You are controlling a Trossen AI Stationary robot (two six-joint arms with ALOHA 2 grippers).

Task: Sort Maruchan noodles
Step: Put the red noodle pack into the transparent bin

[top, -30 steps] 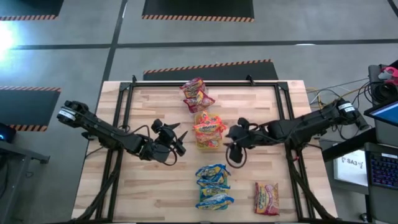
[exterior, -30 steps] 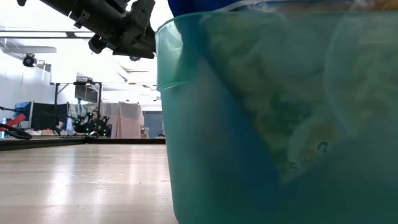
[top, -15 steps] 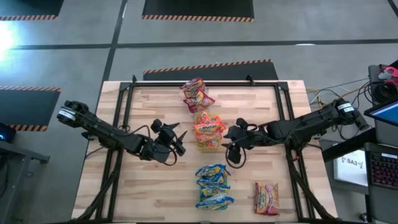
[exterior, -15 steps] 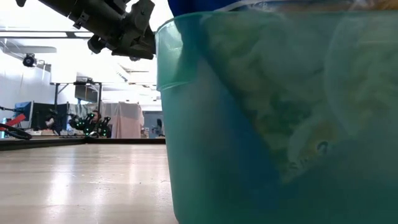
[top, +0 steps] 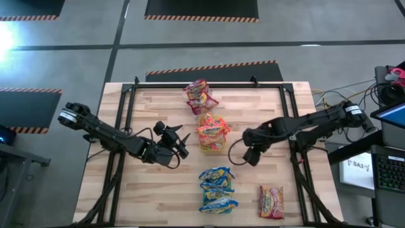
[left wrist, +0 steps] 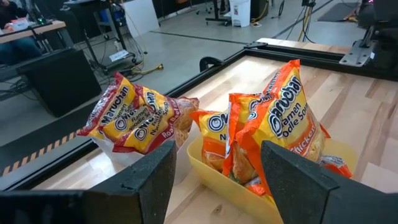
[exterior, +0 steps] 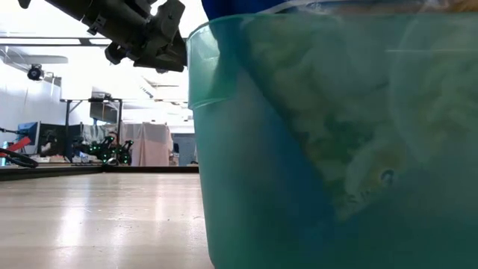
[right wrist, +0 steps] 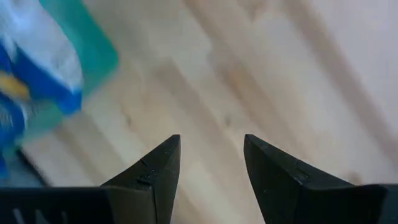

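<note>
Maruchan noodles are grouped by colour along the table's middle. Red packets [top: 201,96] stand in a clear tray at the far side. Orange packets [top: 213,133] stand in a yellow tray [left wrist: 214,171]. Blue packets [top: 218,190] lie in a green tray [exterior: 314,149] near the front. One pink packet [top: 271,201] lies flat on the wood at the near right. My left gripper [top: 182,143] hovers open left of the orange packets, pointing at them. My right gripper [top: 251,156] hangs open right of the yellow tray, pointing down at bare wood [right wrist: 249,74]; nothing is between its fingers.
A black frame rail [top: 126,120] runs along the table's left, far and right sides. Bare wood lies left of the trays and between the green tray and the pink packet. In the low view the green tray's wall fills most of the picture.
My right gripper has drawn a little toward the table's right edge, away from the orange packets, and has tipped from a downward slant to pointing steeply down, rolling as it went. Its fingers stay open. My left arm and all the packets have kept still.
</note>
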